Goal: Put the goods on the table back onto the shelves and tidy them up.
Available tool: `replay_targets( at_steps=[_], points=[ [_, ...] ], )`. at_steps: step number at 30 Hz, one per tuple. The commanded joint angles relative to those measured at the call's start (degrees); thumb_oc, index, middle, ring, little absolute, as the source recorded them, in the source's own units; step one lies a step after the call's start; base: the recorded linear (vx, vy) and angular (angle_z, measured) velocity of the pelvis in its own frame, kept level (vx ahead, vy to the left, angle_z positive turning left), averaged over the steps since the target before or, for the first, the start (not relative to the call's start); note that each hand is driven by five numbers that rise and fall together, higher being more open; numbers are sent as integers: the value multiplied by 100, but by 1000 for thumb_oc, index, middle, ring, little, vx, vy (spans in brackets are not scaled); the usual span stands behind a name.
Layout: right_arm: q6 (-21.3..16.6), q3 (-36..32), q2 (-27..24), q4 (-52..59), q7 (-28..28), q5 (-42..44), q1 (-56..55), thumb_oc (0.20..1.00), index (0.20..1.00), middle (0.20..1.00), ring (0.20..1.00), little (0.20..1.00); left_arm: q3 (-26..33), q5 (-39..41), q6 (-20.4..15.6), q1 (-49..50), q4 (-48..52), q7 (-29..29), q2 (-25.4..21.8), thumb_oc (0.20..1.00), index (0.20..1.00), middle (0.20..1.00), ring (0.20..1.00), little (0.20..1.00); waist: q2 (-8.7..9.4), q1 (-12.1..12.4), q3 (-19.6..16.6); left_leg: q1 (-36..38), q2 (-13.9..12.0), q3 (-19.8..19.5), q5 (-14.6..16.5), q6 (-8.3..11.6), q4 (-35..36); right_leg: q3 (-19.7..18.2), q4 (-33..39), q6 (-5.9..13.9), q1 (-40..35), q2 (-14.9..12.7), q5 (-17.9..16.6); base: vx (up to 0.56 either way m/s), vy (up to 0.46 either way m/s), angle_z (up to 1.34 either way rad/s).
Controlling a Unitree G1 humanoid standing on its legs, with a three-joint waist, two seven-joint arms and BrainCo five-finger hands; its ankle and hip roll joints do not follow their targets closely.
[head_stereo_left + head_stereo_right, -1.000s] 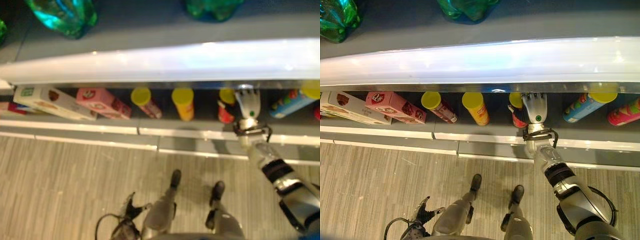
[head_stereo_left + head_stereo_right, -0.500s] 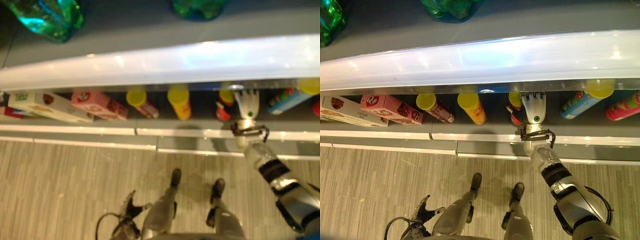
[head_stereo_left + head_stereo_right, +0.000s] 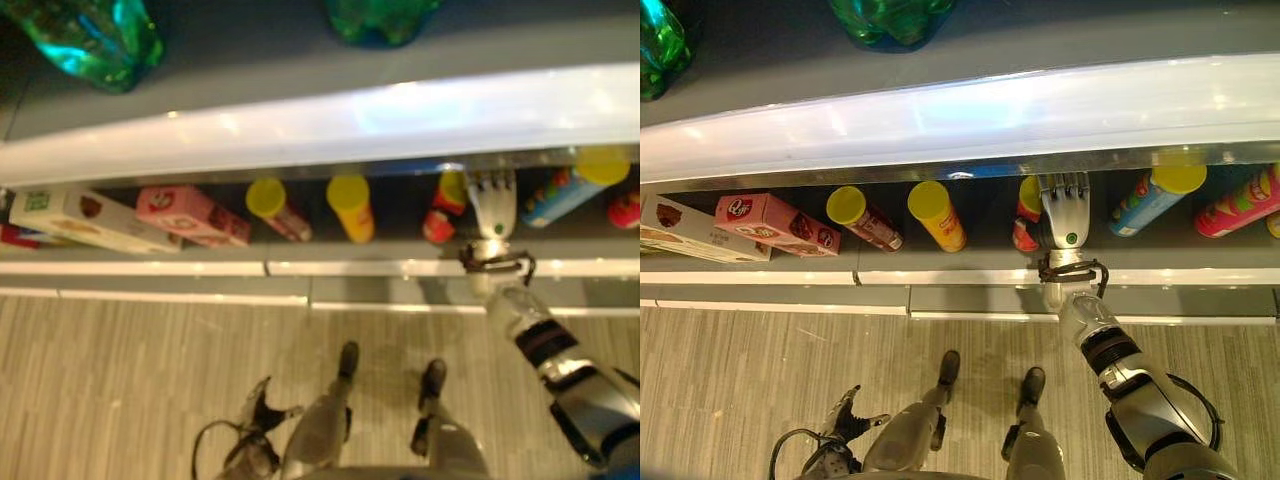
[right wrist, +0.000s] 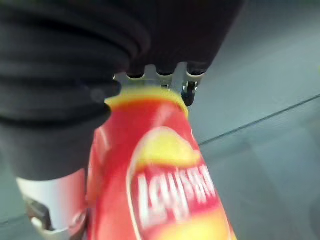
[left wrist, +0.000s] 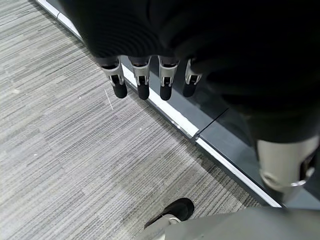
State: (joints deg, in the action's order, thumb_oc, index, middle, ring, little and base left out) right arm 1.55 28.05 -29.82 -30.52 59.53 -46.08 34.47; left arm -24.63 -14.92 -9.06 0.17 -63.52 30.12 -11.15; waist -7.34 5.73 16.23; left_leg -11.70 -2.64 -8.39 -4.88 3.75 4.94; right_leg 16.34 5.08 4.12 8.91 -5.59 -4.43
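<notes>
Our right hand [image 3: 1064,212] is open beside the red can [image 3: 1026,215] on the shelf [image 3: 970,262], at one o'clock; our left hand [image 5: 150,75] hangs relaxed, fingers straight, above the floor [image 5: 60,140].

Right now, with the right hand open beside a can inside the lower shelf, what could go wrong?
The right hand is open beside the red can with a yellow lid just under the shelf's white front edge, so lifting may strike it. The blue can with a yellow lid leans close beside and might get knocked.
</notes>
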Motion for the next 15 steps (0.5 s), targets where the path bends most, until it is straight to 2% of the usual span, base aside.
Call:
replay_targets(
  at_steps=[1,4,5,10,15],
  points=[
    [-177,-232,-87,436,157,44,-119,1000,1000,1000,1000,1000,-187,-185,-5,-177,-433,98,144,1000,1000,1000,1000,1000,309,-14,-419,-107,-1,273,319,71,6,-766,-8,409,169,-458,48,0,0,0],
    [-206,-241,-117,633,114,-10,-238,1000,1000,1000,1000,1000,-142,-203,27,-136,-459,64,142,1000,1000,1000,1000,1000,344,-31,-465,-22,-31,298,357,65,6,-753,-8,409,82,-446,79,28,-5,-3],
    [-297,-332,-103,941,19,-23,-523,1000,1000,1000,1000,1000,-52,-294,114,-25,-549,21,163,1000,1000,1000,1000,1000,424,-72,-584,168,-81,350,434,59,6,-769,-8,398,-72,-429,126,78,-11,-6],
    [-495,-423,-3,1224,-53,57,-935,1000,1000,1000,1000,1000,33,-436,210,105,-706,-35,193,1000,1000,1000,1000,1000,516,-133,-731,373,-139,418,521,66,6,-766,-8,387,-266,-409,181,57,-9,-6],
    [-781,-573,-20,1784,-354,141,-1555,1000,1000,1000,1000,1000,259,-494,285,330,-930,-275,194,1000,1000,1000,1000,1000,630,-251,-966,678,-221,531,634,84,6,-801,-8,381,-508,-360,250,57,16,-3]
  ],
)
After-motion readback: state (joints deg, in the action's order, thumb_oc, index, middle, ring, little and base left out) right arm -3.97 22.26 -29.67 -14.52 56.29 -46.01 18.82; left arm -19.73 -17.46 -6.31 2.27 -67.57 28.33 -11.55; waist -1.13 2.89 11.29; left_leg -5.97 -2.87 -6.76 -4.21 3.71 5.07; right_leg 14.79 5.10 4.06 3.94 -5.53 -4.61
